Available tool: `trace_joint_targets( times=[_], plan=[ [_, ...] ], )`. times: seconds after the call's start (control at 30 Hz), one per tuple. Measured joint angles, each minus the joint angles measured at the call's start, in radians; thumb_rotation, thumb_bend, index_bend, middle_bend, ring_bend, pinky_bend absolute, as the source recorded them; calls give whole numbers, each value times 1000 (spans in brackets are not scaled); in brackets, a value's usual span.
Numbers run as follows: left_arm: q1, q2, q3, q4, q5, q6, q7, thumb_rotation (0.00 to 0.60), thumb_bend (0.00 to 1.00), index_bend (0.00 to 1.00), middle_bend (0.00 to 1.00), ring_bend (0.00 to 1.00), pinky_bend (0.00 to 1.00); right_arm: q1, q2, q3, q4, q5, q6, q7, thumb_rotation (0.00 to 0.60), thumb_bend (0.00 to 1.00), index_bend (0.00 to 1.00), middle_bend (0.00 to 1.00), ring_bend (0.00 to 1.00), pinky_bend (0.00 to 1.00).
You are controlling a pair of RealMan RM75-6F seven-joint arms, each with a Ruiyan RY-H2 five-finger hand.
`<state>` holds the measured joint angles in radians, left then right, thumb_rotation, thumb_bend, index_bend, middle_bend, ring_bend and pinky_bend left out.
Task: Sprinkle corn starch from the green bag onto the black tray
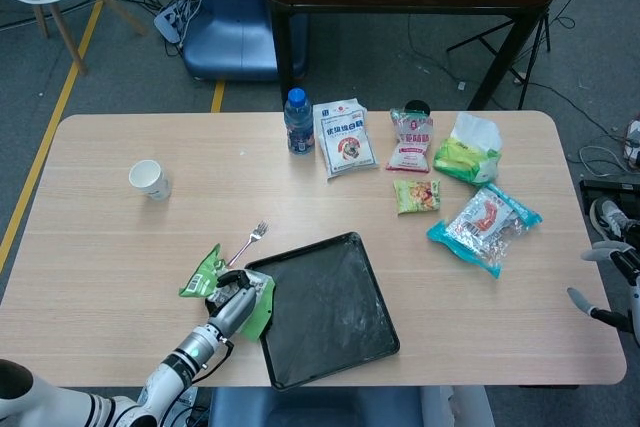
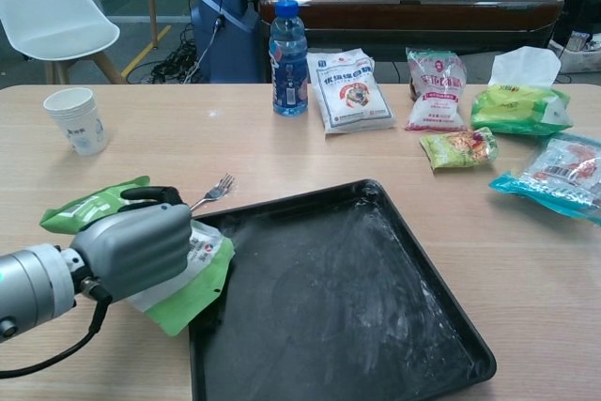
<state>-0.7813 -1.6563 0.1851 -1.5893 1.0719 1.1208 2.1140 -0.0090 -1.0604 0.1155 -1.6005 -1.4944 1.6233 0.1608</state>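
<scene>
My left hand [image 2: 131, 249] [image 1: 229, 309] grips the green bag [image 2: 89, 202] [image 1: 202, 272] of corn starch, fingers wrapped round its middle. The bag lies low over the table just left of the black tray [image 2: 357, 307] [image 1: 330, 322], its lower corner overlapping the tray's left rim. The tray's floor shows a thin white dusting of powder. A metal fork [image 2: 214, 190] [image 1: 251, 239] lies just behind the bag. My right hand [image 1: 610, 287] shows only at the far right edge of the head view, off the table, its fingers apart and holding nothing.
A paper cup [image 2: 77, 119] stands at the far left. Along the back are a blue-capped water bottle [image 2: 288, 46], a white bag [image 2: 352, 91], a pink-and-white bag [image 2: 437, 77] and a green tissue pack [image 2: 521, 105]. Snack packets [image 2: 563, 176] lie right of the tray.
</scene>
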Motion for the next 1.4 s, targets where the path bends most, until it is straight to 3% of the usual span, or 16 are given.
trace_joint_targets(
  times=[0.3,0.53,0.93,1.27,1.4],
  plan=[
    [-10,7,6,-32,-22,35,-8,600,469,437,775,736,681,-2,0,0,-1,-7,7,1,600,78,421,354,171,183],
    [-22,38,-5,-79,1,49,-91,600,469,437,777,737,681,-9,1,0,0,-4,13,6,600,78,421,354,170,184],
    [-19,93,-48,-102,94,53,-427,600,469,437,777,736,681,-6,4,5,-7,1,6,-3,600,78,420,354,170,183],
    [13,125,-45,-73,277,64,-762,600,469,437,766,727,681,2,0,8,-16,1,-3,-16,600,78,421,354,171,184],
    [23,126,-22,-26,380,62,-828,600,469,441,767,727,681,1,2,8,-22,0,0,-21,600,78,421,354,170,183]
  ],
)
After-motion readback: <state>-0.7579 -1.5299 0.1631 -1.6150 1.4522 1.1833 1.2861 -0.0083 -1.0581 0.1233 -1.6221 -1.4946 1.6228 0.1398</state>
